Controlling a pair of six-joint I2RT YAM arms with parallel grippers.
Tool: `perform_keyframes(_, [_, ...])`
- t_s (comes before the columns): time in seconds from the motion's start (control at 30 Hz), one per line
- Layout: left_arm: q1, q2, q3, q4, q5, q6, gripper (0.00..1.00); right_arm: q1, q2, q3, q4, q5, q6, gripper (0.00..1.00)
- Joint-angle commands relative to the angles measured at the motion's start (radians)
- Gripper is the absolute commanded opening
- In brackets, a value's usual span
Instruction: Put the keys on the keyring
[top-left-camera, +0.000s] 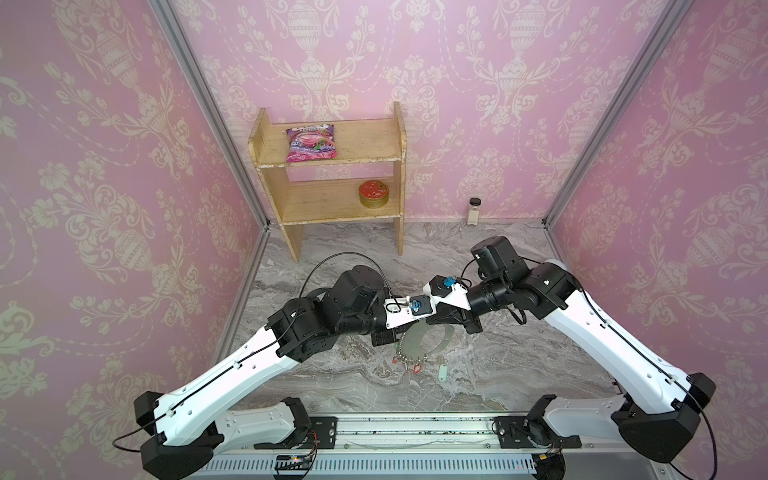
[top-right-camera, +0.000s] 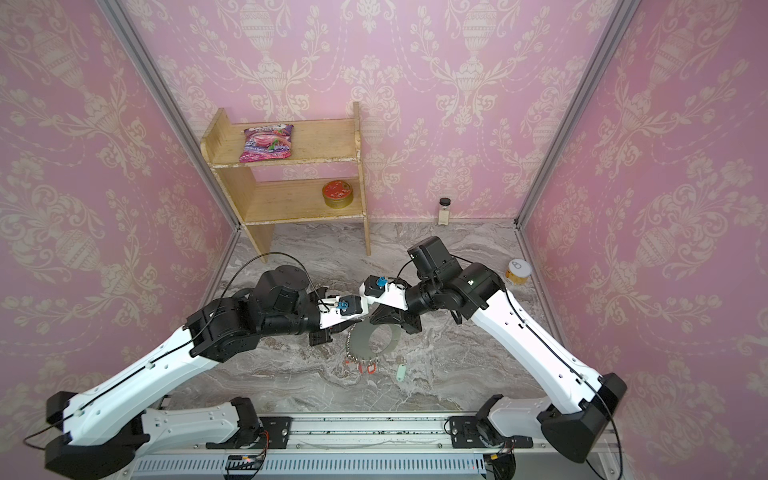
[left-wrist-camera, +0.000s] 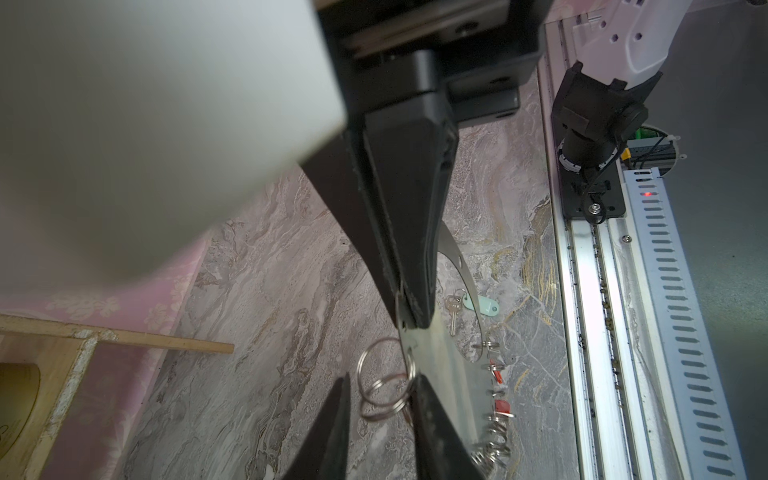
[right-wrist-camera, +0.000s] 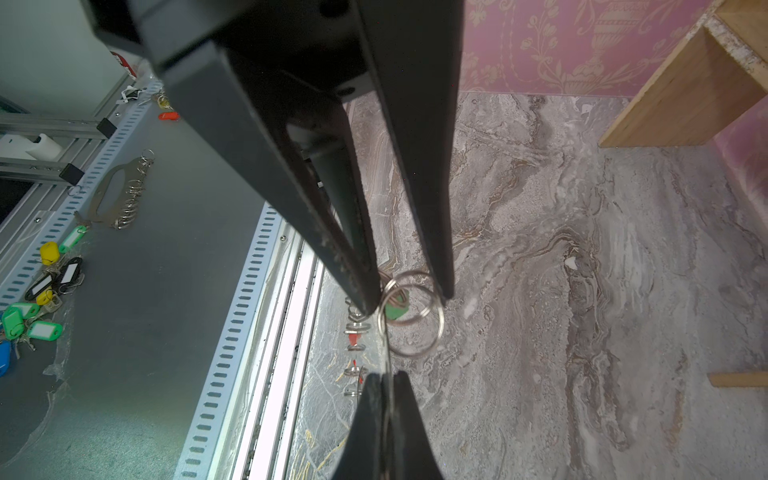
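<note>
Keys (top-left-camera: 441, 372) lie unthreaded on the counter (top-left-camera: 519, 374) beside the keyring (top-left-camera: 411, 343). Right jaws clamp it; left jaws, narrow around one loop (left-wrist-camera: 409, 370), should next spread it.

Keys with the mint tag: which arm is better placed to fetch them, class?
Left, probably: the right gripper is shut on the keyring; the left gripper has jaws apart beside it; the keys lie loose nearby.

Marble tabletop (top-left-camera: 519, 374) carries 1 wooden shelf (top-left-camera: 324, 203) & 1 small jar (top-left-camera: 473, 211) at back. Keys (top-left-camera: 443, 371) w/ mint tag lie mid-front.
</note>
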Motion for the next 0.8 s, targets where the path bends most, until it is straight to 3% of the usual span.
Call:
perform_keyframes(0.0, [0.002,0.017,0.029,-0.027,0.009,0.012,0.25,0.008,-0.043,0.012,-0.007,-0.055,-0.003,0.00])
perform_keyframes(0.23, [0.002,0.014,0.012,-0.021,0.008,0.003,0.15,0.008,-0.046,0.012,-0.006,-0.052,-0.004,0.00])
perform_keyframes(0.4, [0.012,-0.034,-0.024,0.049,-0.093,-0.048,0.34,0.007,-0.053,0.007,-0.001,-0.046,-0.003,0.00])
perform_keyframes(0.77, [0.119,-0.067,-0.096,0.127,0.150,-0.491,0.37,0.007,-0.088,-0.030,0.037,-0.010,-0.005,0.00])
